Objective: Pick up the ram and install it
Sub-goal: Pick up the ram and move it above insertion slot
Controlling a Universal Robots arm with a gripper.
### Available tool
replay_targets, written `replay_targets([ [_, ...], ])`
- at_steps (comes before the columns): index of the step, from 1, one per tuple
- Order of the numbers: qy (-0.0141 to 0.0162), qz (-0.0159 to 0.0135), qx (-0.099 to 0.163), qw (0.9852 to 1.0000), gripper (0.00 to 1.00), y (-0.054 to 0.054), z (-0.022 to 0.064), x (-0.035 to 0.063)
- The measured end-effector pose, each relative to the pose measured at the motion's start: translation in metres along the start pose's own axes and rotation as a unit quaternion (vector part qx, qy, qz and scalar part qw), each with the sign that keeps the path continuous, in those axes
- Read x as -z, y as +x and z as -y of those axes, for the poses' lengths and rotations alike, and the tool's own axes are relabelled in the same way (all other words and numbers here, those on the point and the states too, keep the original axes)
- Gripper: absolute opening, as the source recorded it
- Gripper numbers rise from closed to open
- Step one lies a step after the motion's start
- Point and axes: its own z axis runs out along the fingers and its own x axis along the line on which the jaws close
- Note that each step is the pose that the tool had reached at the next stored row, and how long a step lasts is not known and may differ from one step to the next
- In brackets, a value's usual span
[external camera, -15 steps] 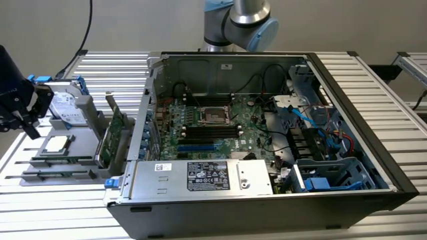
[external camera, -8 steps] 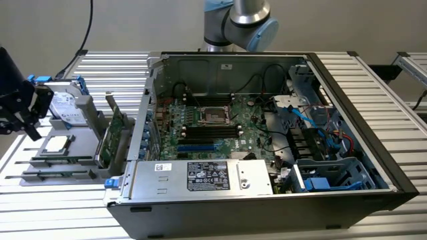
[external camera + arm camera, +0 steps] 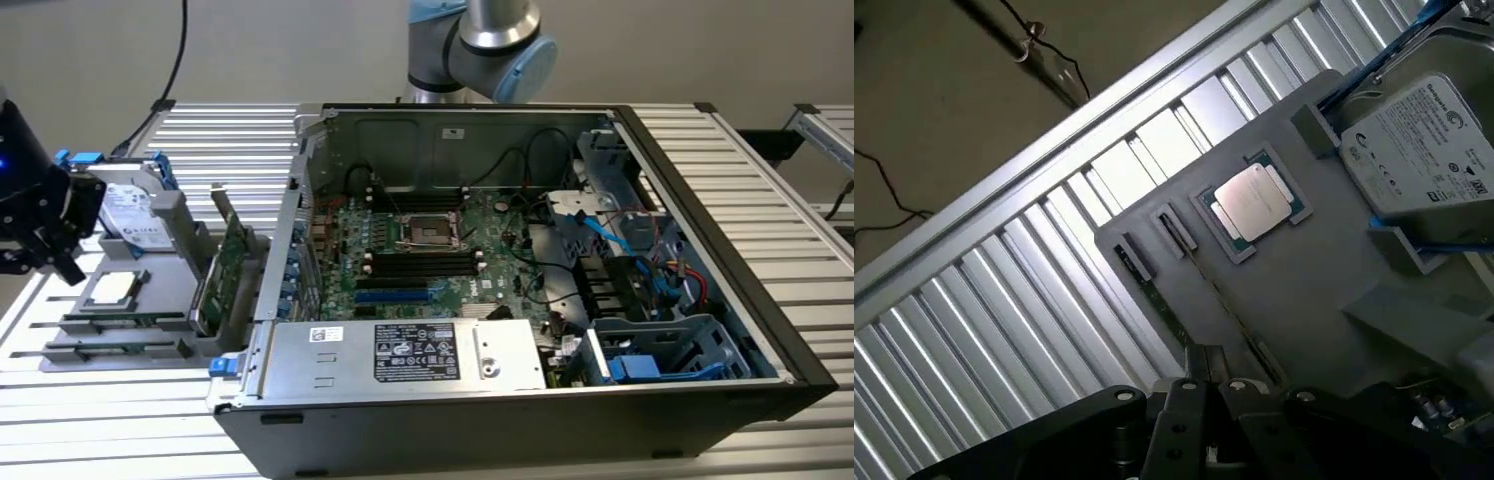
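Ram (image 3: pixel 118 322) lies ungrasped in the grey holder (image 3: pixel 80 357) on the bench (image 3: pixel 227 140), motherboard slots (image 3: pixel 424 263) apparently unfilled, pincer (image 3: pixel 47 262) hovering just above the holder, its jaws shut.

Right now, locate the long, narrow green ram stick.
The long, narrow green ram stick stands on edge in the grey holder tray at the exterior view's left, beside the square silver processor chip, outside the black computer case.
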Motion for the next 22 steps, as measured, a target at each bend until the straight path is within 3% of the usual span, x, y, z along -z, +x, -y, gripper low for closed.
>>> replay_targets([
  [5,0.002,-0.0019,0.045,0.999,0.11,-0.0001,0.0002,-0.0036],
  [10,0.004,-0.0038,0.09,0.9959,0.11,-0.0003,0.0003,-0.007],
  [16,0.0065,-0.0063,0.145,0.9894,0.11,-0.0002,0.0003,-0.0076],
  [22,0.0095,-0.0098,0.198,0.98,0.11,-0.0001,0.0,-0.0075],
])
